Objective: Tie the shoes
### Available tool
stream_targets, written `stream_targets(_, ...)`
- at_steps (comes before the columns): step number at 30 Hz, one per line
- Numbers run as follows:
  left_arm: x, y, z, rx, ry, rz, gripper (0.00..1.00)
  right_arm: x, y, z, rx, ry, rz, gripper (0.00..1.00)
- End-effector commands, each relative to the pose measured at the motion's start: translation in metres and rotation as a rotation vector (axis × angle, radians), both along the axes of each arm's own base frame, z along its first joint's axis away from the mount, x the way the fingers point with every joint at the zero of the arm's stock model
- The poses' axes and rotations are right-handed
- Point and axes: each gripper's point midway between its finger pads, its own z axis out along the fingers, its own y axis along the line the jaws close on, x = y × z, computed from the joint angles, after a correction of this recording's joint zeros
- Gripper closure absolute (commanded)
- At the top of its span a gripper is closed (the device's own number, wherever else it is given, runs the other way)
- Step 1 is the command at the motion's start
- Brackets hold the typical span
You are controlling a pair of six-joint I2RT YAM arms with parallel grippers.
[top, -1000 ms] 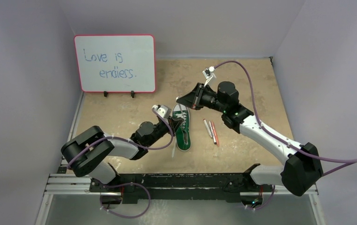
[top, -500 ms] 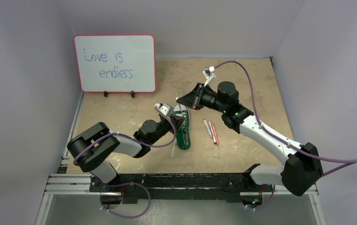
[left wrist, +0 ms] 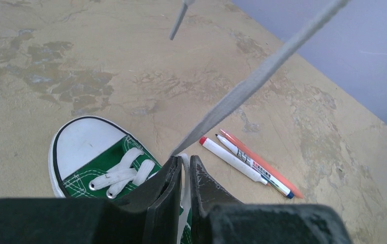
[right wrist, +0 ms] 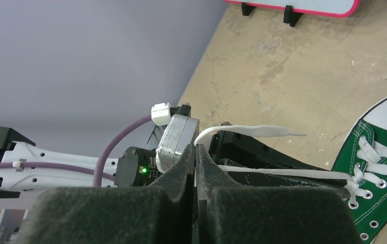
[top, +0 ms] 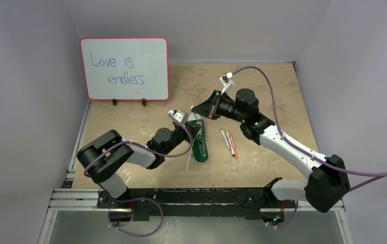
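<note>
The green shoe (top: 200, 147) lies mid-table, its white toe cap (left wrist: 87, 147) pointing away from the arm bases. My left gripper (top: 188, 133) hovers over its left side. Its jaws (left wrist: 184, 162) stand a narrow gap apart, with a strand of white lace running through the gap. From there a taut lace (left wrist: 252, 81) climbs up and right. My right gripper (top: 202, 110) sits above the toe, shut (right wrist: 195, 152) on that lace, whose free end (right wrist: 262, 130) sticks out past the tips. The shoe (right wrist: 384, 137) lies to the right of the right gripper in its wrist view.
Red and white pens (top: 228, 142) lie just right of the shoe, and the same pens (left wrist: 247, 162) show in the left wrist view. A whiteboard (top: 124, 68) with handwriting stands at the back left. Grey walls close in the table on three sides.
My left arm has shifted a little right toward the shoe and its jaws have parted slightly. The right arm and the shoe have stayed where they were.
</note>
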Motion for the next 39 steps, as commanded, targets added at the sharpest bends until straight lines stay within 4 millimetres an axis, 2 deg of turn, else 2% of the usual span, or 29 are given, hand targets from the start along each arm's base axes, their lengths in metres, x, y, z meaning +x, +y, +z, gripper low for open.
stream_targets(1, 0.015, -0.002, 0.029, -0.086, -0.054, 0.022, 0.88, -0.002, -0.001, 0.030, 0.066, -0.078, 0.005, 1.00)
stream_targets(11, 0.023, -0.002, 0.025, -0.078, -0.034, 0.033, 0.87, -0.002, -0.002, 0.034, 0.074, -0.085, -0.003, 1.00)
stream_targets(14, 0.022, -0.006, 0.029, -0.102, -0.038, 0.011, 0.86, -0.002, -0.002, 0.033, 0.078, -0.083, -0.003, 1.00)
stream_targets(24, 0.017, -0.013, 0.023, -0.113, -0.019, -0.034, 0.81, -0.006, -0.003, 0.033, 0.074, -0.075, 0.006, 1.00)
stream_targets(26, 0.018, -0.013, 0.025, -0.115, -0.023, -0.029, 0.83, -0.006, -0.003, 0.033, 0.075, -0.074, 0.007, 1.00)
stream_targets(33, 0.016, -0.005, 0.033, -0.130, -0.039, -0.013, 0.99, -0.010, -0.005, 0.032, 0.070, -0.069, 0.010, 1.00)
stream_targets(36, 0.009, -0.002, 0.033, -0.120, -0.026, -0.026, 1.00, -0.008, -0.012, 0.030, 0.026, -0.078, -0.025, 1.00)
stream_targets(39, -0.001, 0.001, 0.027, -0.103, -0.003, -0.051, 1.00, 0.003, -0.023, 0.026, -0.080, -0.105, -0.041, 1.00)
